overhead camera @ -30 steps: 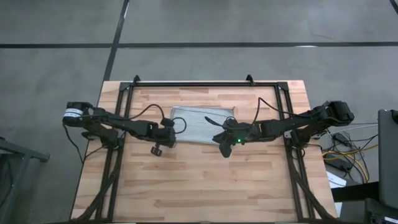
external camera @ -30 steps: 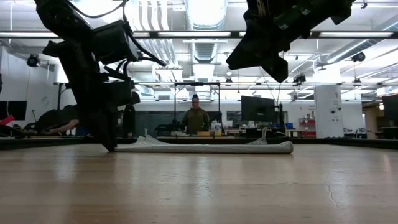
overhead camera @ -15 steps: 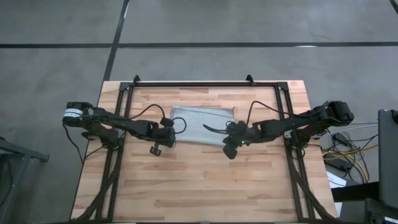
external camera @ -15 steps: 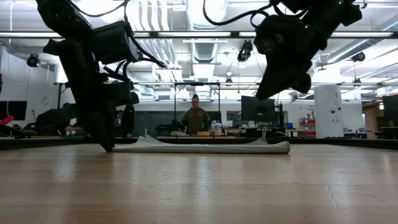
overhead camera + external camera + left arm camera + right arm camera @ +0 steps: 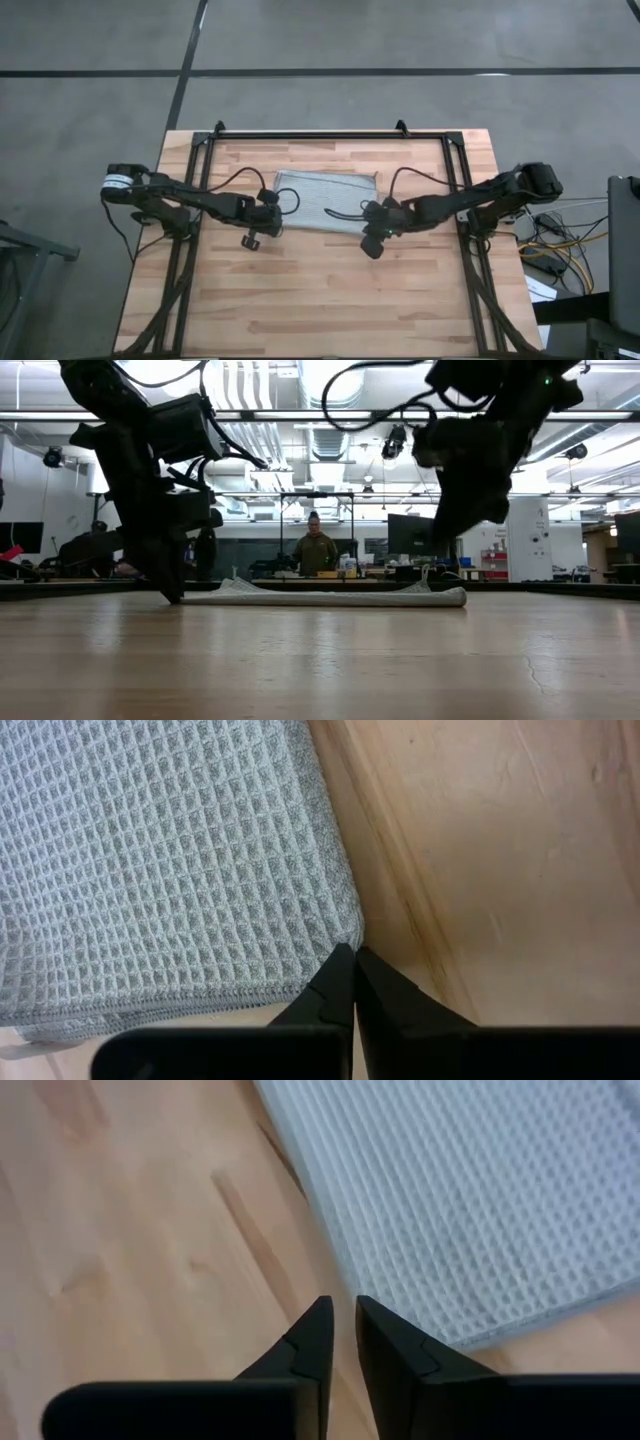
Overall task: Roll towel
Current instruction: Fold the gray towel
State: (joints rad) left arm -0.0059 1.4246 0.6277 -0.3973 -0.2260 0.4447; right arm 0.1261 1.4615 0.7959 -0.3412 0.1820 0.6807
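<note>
Your towel (image 5: 325,200) lies flat, far-centre on the table (image 5: 320,300). Your left gripper (image 5: 354,960), fingers pressed together, grips its near-left corner. Your right gripper (image 5: 342,1315), narrowly parted, hovers off its near-right corner, holding nothing.

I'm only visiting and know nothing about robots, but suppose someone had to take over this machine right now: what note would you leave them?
Left pincer: shut, tips down on the table at the towel's near left corner, holding that corner.
Right pincer: fingers nearly together with a thin gap, empty, raised above the table just off the towel's near right corner.
Towel: lies flat toward the back middle of the wooden table, both near corners still on the wood.
Done: nothing rolled; the left pincer grips its corner, the right is still lining up.
Left: bring the right pincer down to its corner, lift the near edge and roll it toward the far side.
</note>
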